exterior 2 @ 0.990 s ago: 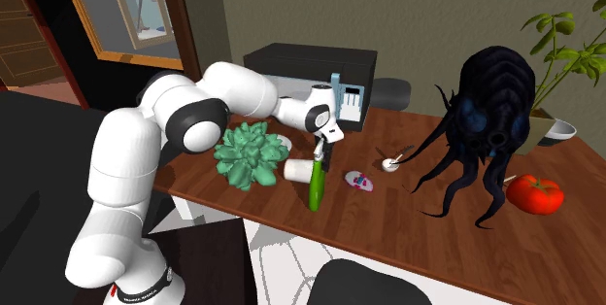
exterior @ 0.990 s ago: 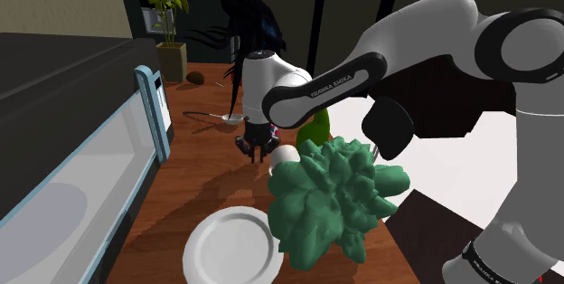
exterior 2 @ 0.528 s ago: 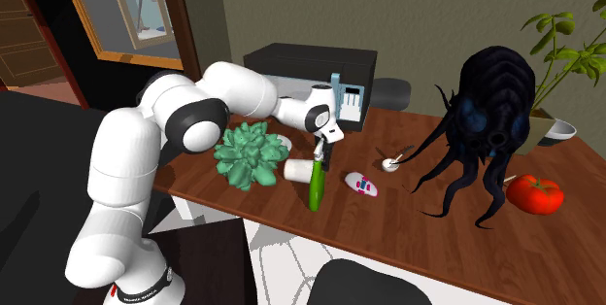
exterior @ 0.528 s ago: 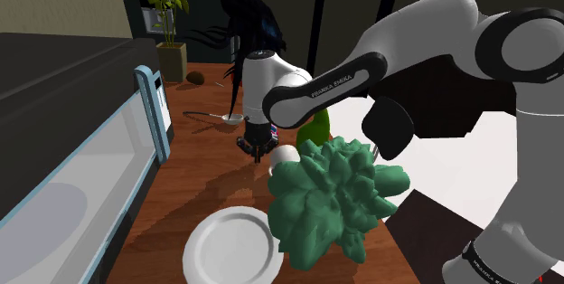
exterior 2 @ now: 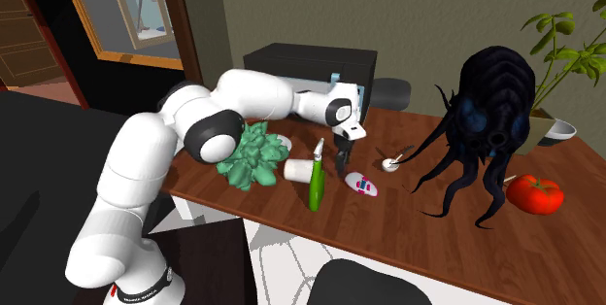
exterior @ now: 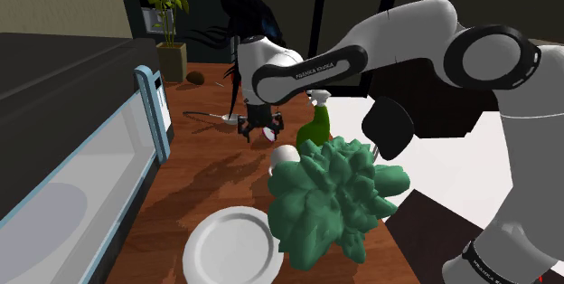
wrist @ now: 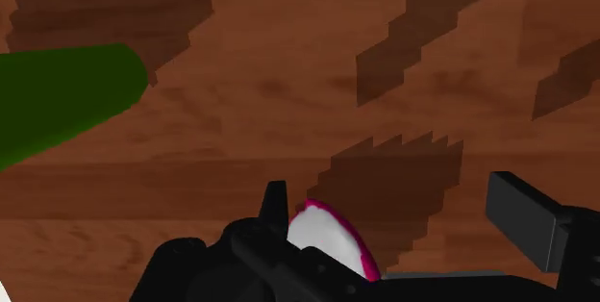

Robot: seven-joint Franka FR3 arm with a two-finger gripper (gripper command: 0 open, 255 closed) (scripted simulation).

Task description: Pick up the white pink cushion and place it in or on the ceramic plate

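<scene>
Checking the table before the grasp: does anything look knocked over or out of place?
The green bottle stands upright close to the table edge, but a white cup beside it seems tipped over; the cup would normally stand upright.

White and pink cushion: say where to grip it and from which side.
Probably best to grip the cushion across its narrow middle, coming straight down from above. It lies flat on the wooden table as a low oval, so only its rounded edges offer hold. The open pincer hangs close by it.
</scene>
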